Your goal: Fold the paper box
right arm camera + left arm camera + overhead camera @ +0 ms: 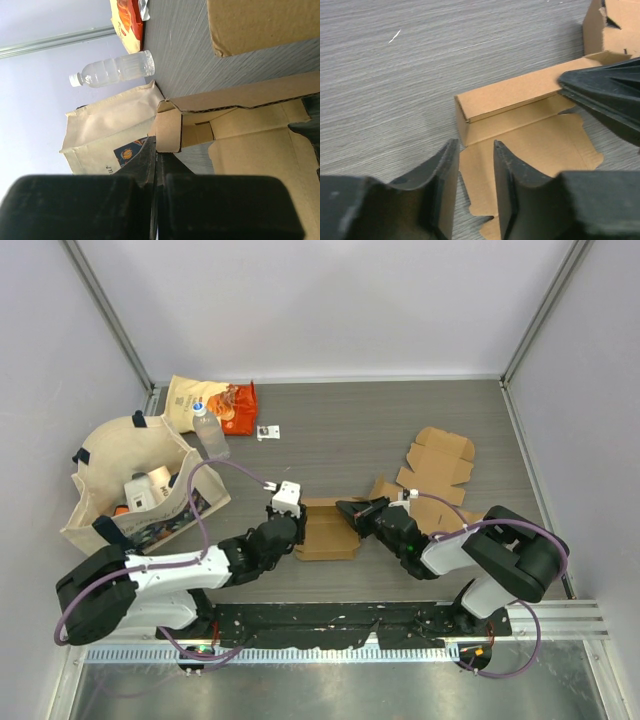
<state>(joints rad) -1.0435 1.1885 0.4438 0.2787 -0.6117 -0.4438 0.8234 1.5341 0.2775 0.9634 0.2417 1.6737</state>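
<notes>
Our half-folded brown cardboard box (326,532) lies between left gripper (475,150), part-open and empty, and closed right gripper (565,85); its raised wall (510,92) runs crosswise just ahead of the left, the right seemingly pressing it.

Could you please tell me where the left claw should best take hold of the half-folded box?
Probably the raised long wall, near the corner away from the right claw, pinched from above: it alone stands up; the base panel lies flat.

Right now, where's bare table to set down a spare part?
Free: far-middle table, bordered by snack bag and flat cardboard. Crowded: left side by tote bag and bottle; centre front, where left claw and right claw flank the paper box.
</notes>
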